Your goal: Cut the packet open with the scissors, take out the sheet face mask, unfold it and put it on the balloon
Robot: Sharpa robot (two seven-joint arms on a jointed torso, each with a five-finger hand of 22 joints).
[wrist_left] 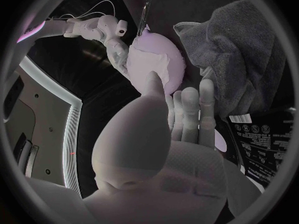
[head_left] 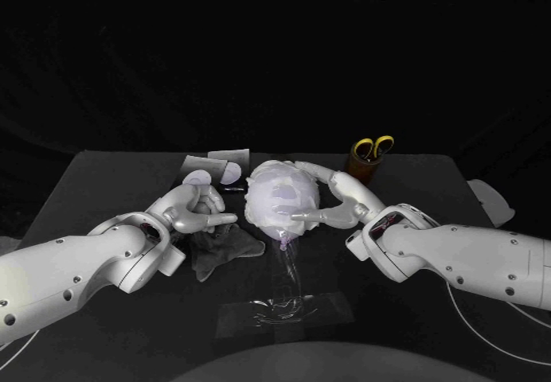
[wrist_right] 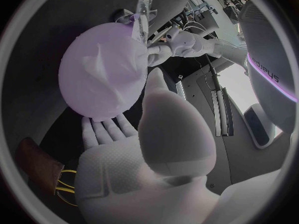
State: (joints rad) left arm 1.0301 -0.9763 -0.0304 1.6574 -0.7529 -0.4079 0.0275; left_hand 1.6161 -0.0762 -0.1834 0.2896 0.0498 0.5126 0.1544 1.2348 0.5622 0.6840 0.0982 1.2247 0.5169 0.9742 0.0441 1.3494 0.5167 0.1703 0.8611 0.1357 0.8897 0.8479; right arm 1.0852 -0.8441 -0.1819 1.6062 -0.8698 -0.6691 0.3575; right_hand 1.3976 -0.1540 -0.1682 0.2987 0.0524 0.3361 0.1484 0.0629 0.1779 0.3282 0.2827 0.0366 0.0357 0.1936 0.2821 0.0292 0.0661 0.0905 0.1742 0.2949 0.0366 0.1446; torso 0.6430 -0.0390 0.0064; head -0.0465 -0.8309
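1. White plastic covers the arm at the lower left of the frame. Its left hand (head_left: 197, 207) hangs just left of the balloon (head_left: 273, 213) and holds nothing. In the left wrist view the fingers (wrist_left: 187, 109) lie partly curled and pressed side by side, and the thumb points apart from them toward the balloon.
2. Under this hand, a grey cloth (head_left: 224, 248) lies crumpled on the black table (head_left: 115, 175).
3. Behind the hand, in the upper middle of the frame, lie the pale pieces of the packet (head_left: 216, 165).
4. At the centre, the lilac balloon stands on a clear stand (head_left: 283, 298). The white sheet mask (head_left: 281, 189) lies over the top of the balloon with some wrinkles.
5. Right of the centre, the right hand (head_left: 345, 205) touches the right side of the balloon. Its fingers are spread around it, some on the upper part and one on the lower part. They do not pinch the mask.
6. In the upper right, well apart from the balloon, the scissors (head_left: 373, 146) with yellow handles stand in a brown holder (head_left: 365, 165).
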